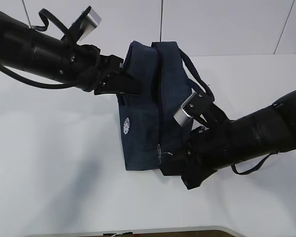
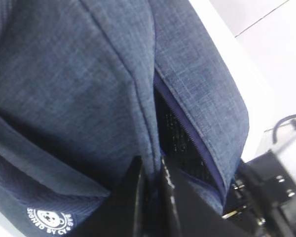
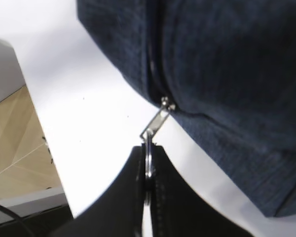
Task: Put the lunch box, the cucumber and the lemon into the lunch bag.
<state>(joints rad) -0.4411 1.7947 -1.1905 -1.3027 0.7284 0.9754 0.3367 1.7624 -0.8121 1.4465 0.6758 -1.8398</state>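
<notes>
Right gripper (image 3: 147, 170) is clamped on zipper ring pull (image 3: 149, 148); left gripper (image 2: 150, 185) pinches lunch bag (image 1: 143, 118) fabric. Zipper still open; no food visible.

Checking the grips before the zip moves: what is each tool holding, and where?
Left tool pinches the lunch bag fabric edge beside the zipper opening. Right tool grips the zipper's metal ring pull.

The lunch bag's (image 1: 143, 123) inside is partly visible, and its emblem (image 2: 50, 220) is cut off by the left wrist view's edge.
</notes>
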